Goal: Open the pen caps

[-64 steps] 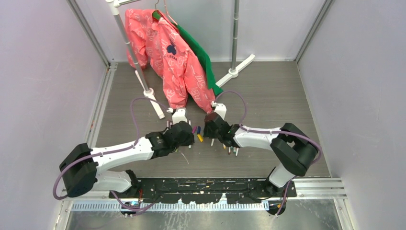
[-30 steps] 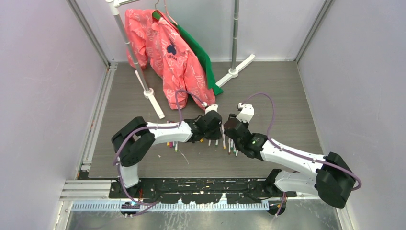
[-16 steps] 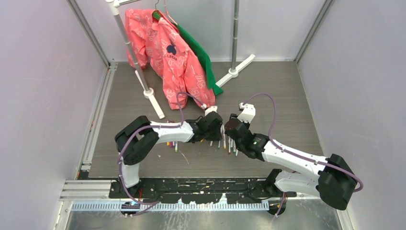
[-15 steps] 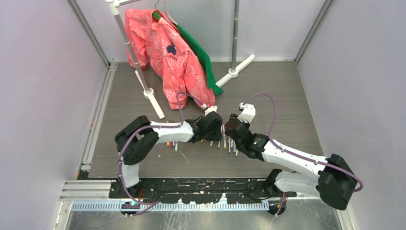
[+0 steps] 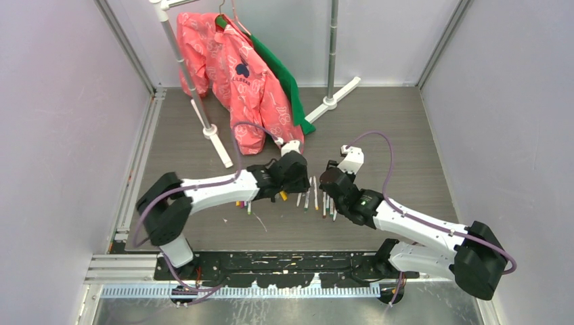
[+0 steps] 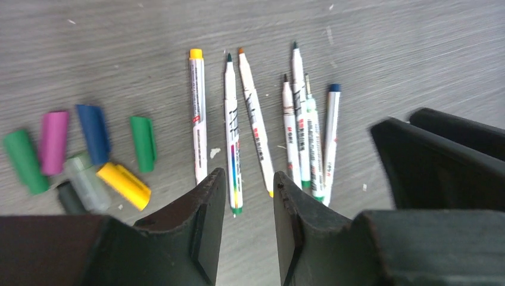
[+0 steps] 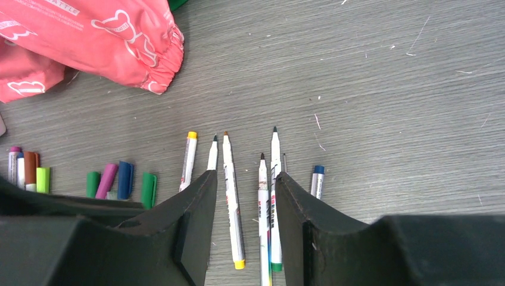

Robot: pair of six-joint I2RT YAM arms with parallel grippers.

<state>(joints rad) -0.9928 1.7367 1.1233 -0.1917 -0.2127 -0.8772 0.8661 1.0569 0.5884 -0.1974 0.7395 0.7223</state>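
Note:
Several white pens (image 6: 231, 119) lie side by side on the grey table, most with bare tips. One pen shows a yellow end plug and another a blue one (image 6: 334, 87). Loose pen caps lie to their left: green (image 6: 143, 143), blue (image 6: 94, 134), pink (image 6: 53, 142) and yellow (image 6: 124, 186). My left gripper (image 6: 247, 185) hangs open just above the near ends of the pens, with nothing between its fingers. My right gripper (image 7: 244, 182) is open over the same row (image 7: 231, 190), also holding nothing. From above, both grippers (image 5: 292, 177) (image 5: 332, 186) face each other over the pens (image 5: 306, 200).
A pink jacket (image 5: 247, 88) and a green garment (image 5: 284, 78) hang from a rack (image 5: 196, 101) at the back, and the pink sleeve (image 7: 89, 36) reaches near the pens. A few capped pens (image 7: 24, 170) lie further left.
My left gripper has moved to the right and opened, and is now drawing back a little. The right arm has risen and moved to the right, and is now still.

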